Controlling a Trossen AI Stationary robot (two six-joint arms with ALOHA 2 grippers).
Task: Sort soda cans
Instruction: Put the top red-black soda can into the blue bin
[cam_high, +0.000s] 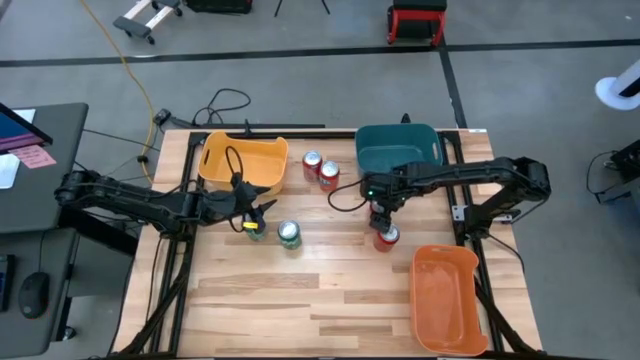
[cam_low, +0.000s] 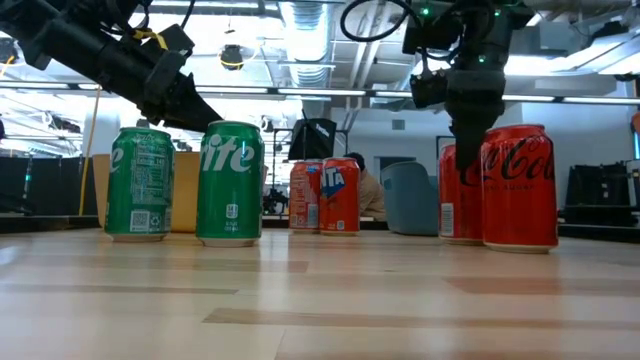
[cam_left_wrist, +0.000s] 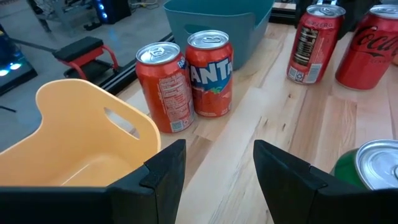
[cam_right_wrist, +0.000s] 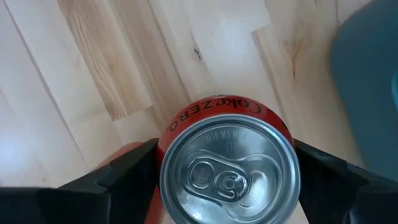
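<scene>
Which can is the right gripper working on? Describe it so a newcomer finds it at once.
Start at the teal bin at the table's far edge. In front of it stand two red Coke cans; the right gripper straddles the Coke Zero can, its fingers on either side. The other Coke can stands free.

Six cylindrical aluminium soda cans, all upright on wood: two green ones (cam_high: 289, 234) side by side left-centre; two orange-red (cam_high: 320, 168) touching, far centre; two red cola cans (cam_high: 384, 236) right-centre.

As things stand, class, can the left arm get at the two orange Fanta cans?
Probably yes: the left gripper is open and faces the Fanta cans over bare table, with nothing between.
</scene>
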